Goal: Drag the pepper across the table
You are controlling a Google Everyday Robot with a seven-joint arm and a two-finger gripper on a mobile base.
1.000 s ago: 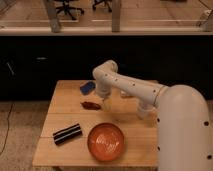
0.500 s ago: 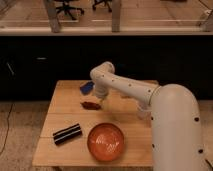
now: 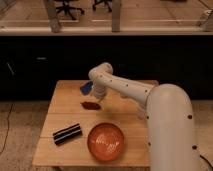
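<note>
The pepper (image 3: 90, 105) is a small dark red-brown piece lying on the light wooden table (image 3: 62, 107), left of its middle. My gripper (image 3: 98, 102) hangs at the end of the white arm, pointing down, just right of the pepper and close above the tabletop. It stands open, and the pepper lies beside it rather than inside it. Whether it touches the pepper I cannot tell.
A blue flat pad (image 3: 86, 88) lies behind the pepper, partly hidden by the arm. A black striped bar (image 3: 67, 133) sits near the front left and an orange bowl (image 3: 106, 141) at the front middle. The arm's bulky white body (image 3: 170, 130) covers the table's right side.
The arm's forearm and shoulder have shifted slightly, while the gripper stays low beside the pepper. The pepper has not visibly moved.
</note>
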